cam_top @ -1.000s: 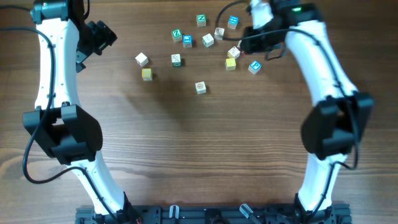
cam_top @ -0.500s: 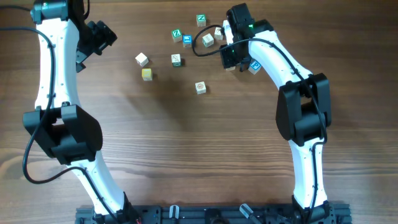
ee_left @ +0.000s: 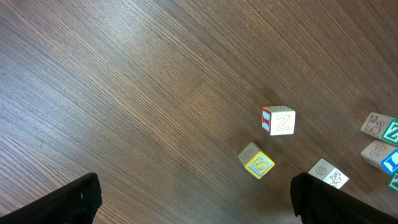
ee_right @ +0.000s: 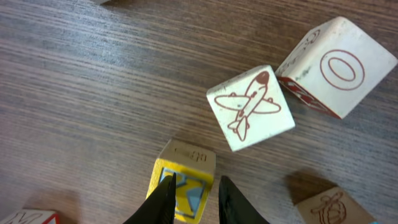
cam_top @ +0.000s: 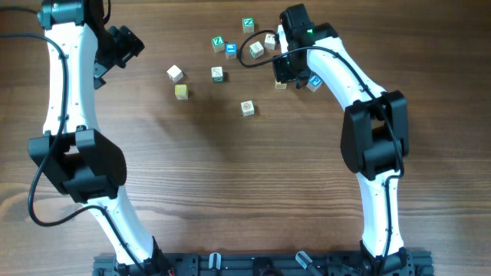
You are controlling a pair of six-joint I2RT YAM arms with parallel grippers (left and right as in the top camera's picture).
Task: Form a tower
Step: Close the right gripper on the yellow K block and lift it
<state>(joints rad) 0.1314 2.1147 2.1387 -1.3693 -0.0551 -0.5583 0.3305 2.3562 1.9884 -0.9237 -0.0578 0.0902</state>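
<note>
Right claw [ee_right: 196,198] hangs over a yellow cube [ee_right: 185,155] just beside the plane cube [ee_right: 250,116]. Its fingers are narrowly apart, and any grip is unclear. Left claw [ee_left: 194,186], far from the plane cube, gapes wide. Cubes lie singly, tower unformed.

Left arm [cam_top: 57,84] and right arm [cam_top: 335,70]: glossy white tube links, bulky black joint housings [cam_top: 77,162]. Teal cap [cam_top: 58,9] at left arm's wrist end, green light [cam_top: 310,32] on right wrist. Thin black cables [cam_top: 31,199] run along both. Left pincer [ee_left: 196,202] fingers black, blunt, matte. Right pincer [ee_right: 194,198] fingers black, tapering to narrow tips. Black base rail [cam_top: 261,264].
</note>
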